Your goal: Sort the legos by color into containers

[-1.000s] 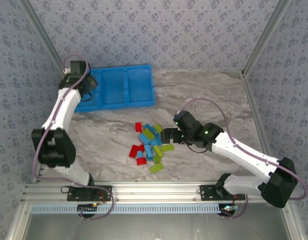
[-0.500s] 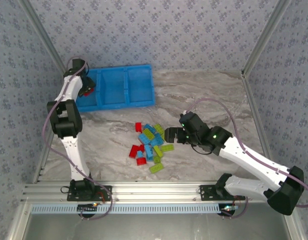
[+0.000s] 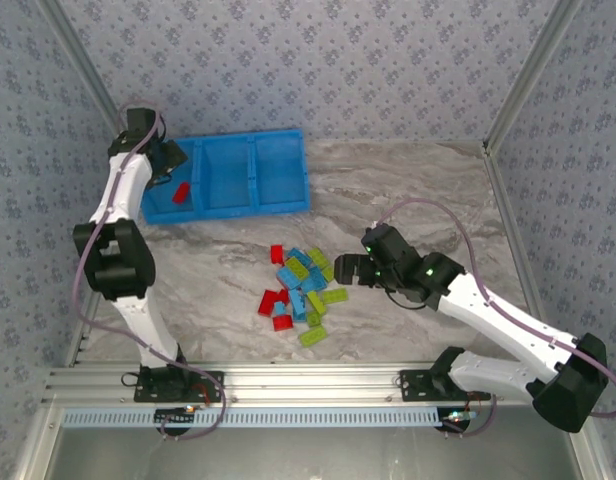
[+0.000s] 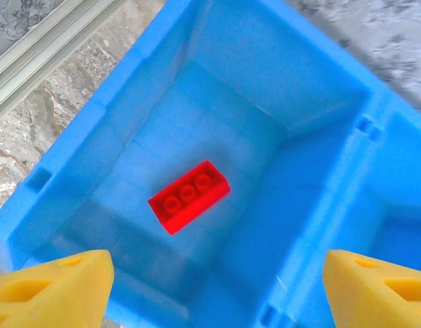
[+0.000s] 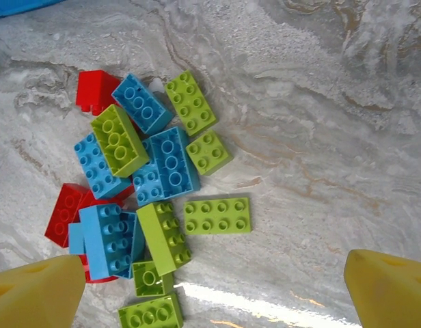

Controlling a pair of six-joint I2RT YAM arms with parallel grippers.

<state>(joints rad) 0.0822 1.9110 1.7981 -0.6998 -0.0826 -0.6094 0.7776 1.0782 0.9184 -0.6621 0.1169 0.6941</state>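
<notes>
**Top external view.** The blue bin (image 3: 288, 140) lies at the far left of the tabletop (image 3: 438, 190), with its left end close to the side wall (image 3: 48, 150). One red brick (image 3: 181, 193) rests in the left-end compartment (image 3: 160, 206). The left claw (image 3: 171, 160) hangs over that compartment's far edge. The loose legos (image 3: 298, 290) form a heap at mid-tabletop, well apart from the bin, with bare marble on every side. The right claw (image 3: 345, 268) sits just beside the heap's right edge.

**Left wrist view.** The left claw (image 4: 214, 287) is spread wide and empty, with one yellow fingertip (image 4: 53, 283) at each lower corner. The red brick (image 4: 190, 196) lies flat, hollow underside up, alone on the compartment floor and clear of all four walls (image 4: 265, 61). A metal rail (image 4: 46, 41) runs past the bin's outer corner.

**Right wrist view.** The right claw (image 5: 210, 294) is likewise wide and holds nothing. The legos (image 5: 139, 184) lie touching and overlapping. One lime green brick (image 5: 217, 216) lies flat at the heap's right margin, beside open tabletop (image 5: 320, 102).
</notes>
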